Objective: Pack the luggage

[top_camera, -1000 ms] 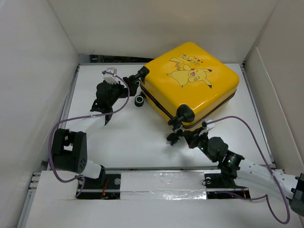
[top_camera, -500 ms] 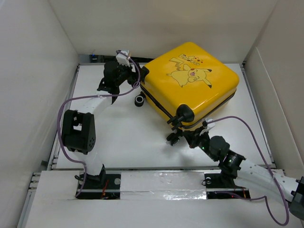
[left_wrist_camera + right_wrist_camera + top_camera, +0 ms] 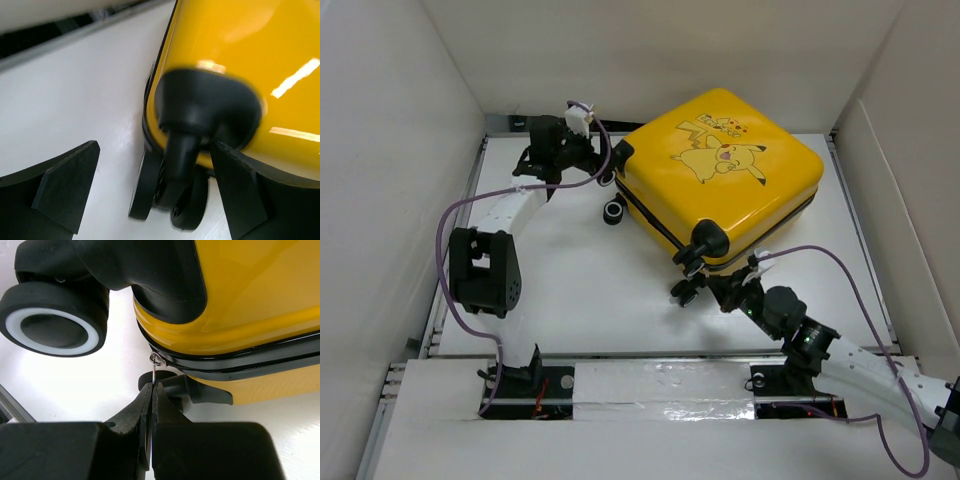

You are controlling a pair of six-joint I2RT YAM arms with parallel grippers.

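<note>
The left pincer gapes wide, straddling a far wheel of the luggage. The right pincer is clamped on the zip pull. The luggage lies flat and closed, skewed, on the tabletop toward its far right, wheels facing near-left.

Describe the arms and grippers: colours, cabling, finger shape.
The left arm and right arm both have white links between black joint housings. A purple cable loops loosely along each arm to the wrist. The left gripper and right gripper have matte black, wedge-shaped fingers.
</note>
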